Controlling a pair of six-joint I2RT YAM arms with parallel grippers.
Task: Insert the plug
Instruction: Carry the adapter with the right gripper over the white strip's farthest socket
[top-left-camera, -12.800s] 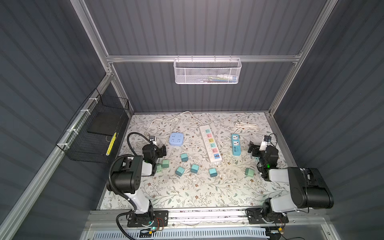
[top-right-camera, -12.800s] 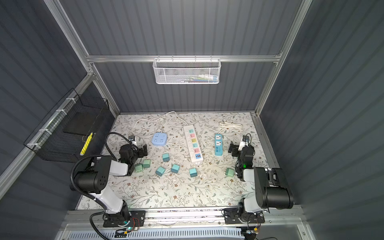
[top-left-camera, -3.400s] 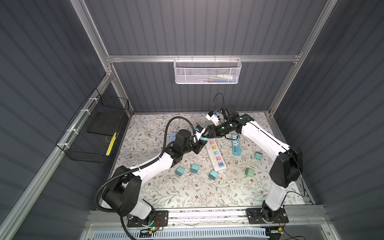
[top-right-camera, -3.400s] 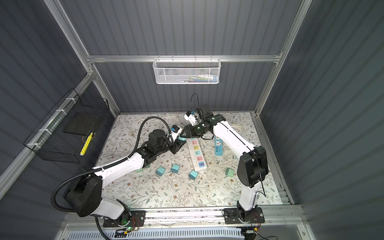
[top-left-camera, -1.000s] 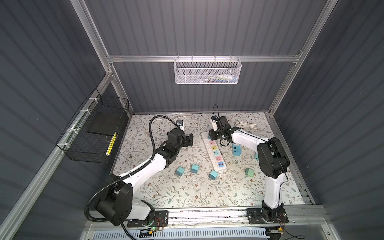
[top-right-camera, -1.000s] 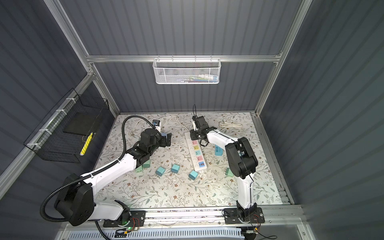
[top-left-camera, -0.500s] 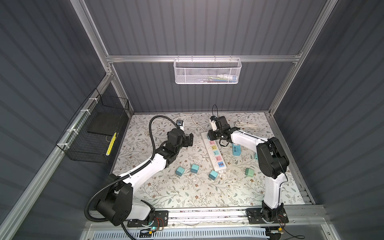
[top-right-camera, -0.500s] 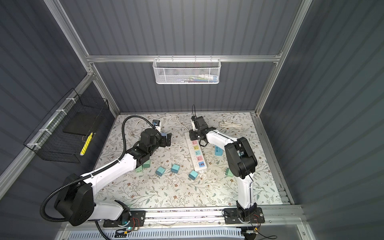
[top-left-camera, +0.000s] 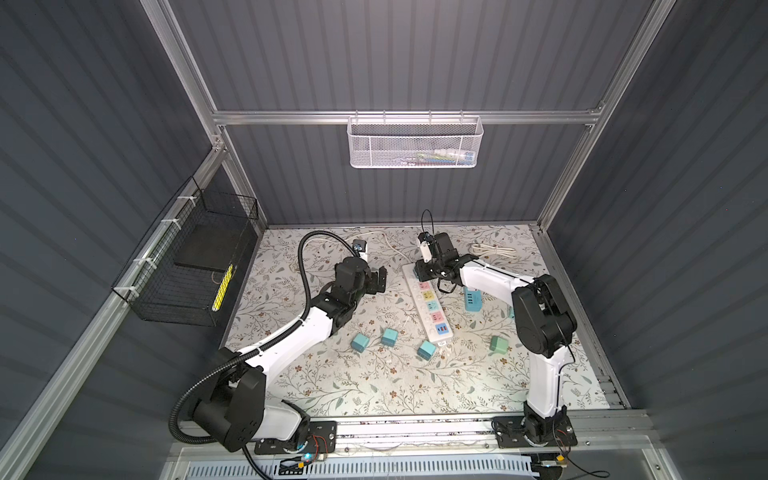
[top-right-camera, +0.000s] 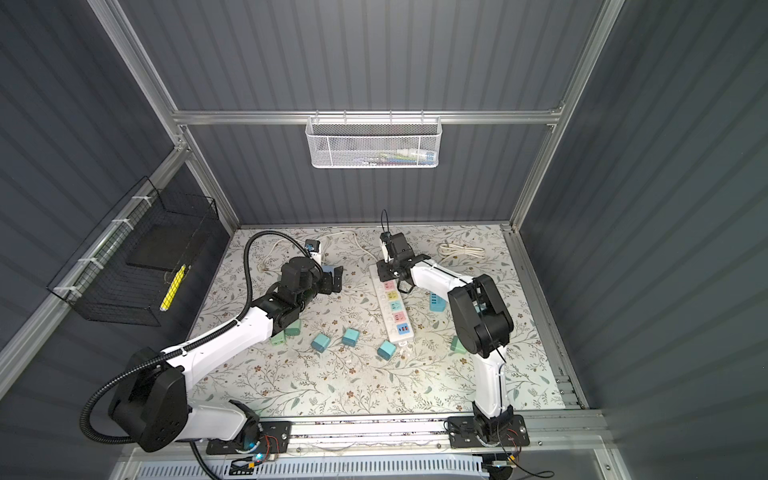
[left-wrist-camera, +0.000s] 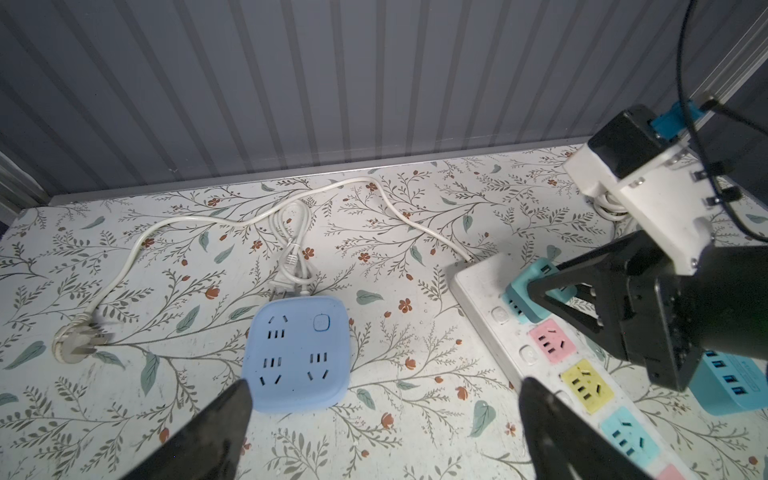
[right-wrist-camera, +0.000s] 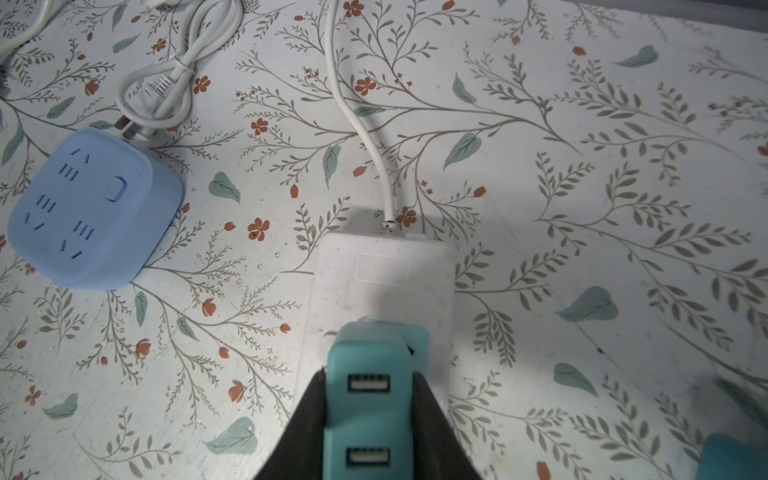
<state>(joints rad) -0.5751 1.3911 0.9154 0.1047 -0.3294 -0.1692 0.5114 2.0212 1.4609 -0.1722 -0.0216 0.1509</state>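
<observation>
A teal plug (right-wrist-camera: 368, 399) with two USB ports is held by my right gripper (right-wrist-camera: 368, 374), which is shut on it. The plug stands on the farthest, teal socket of the white power strip (right-wrist-camera: 382, 270); its prongs are hidden. In the left wrist view the plug (left-wrist-camera: 525, 291) sits against the strip (left-wrist-camera: 490, 286). In both top views the right gripper (top-left-camera: 419, 272) (top-right-camera: 383, 270) is at the strip's far end (top-left-camera: 428, 307). My left gripper (left-wrist-camera: 382, 395) (top-left-camera: 376, 280) hangs open and empty to the left of the strip, over a blue square socket block (left-wrist-camera: 297, 353).
Several teal cube plugs (top-left-camera: 389, 336) and a green one (top-left-camera: 498, 344) lie in front of the strip. A blue USB block (top-left-camera: 472, 298) lies right of it. White cables (left-wrist-camera: 291, 216) run along the back. A coiled cord (top-left-camera: 494, 249) lies back right.
Nothing has visibly moved in the last second. A few seconds ago both grippers met above the strip's far end; since then the left arm has drawn back left and the right one has come down.
</observation>
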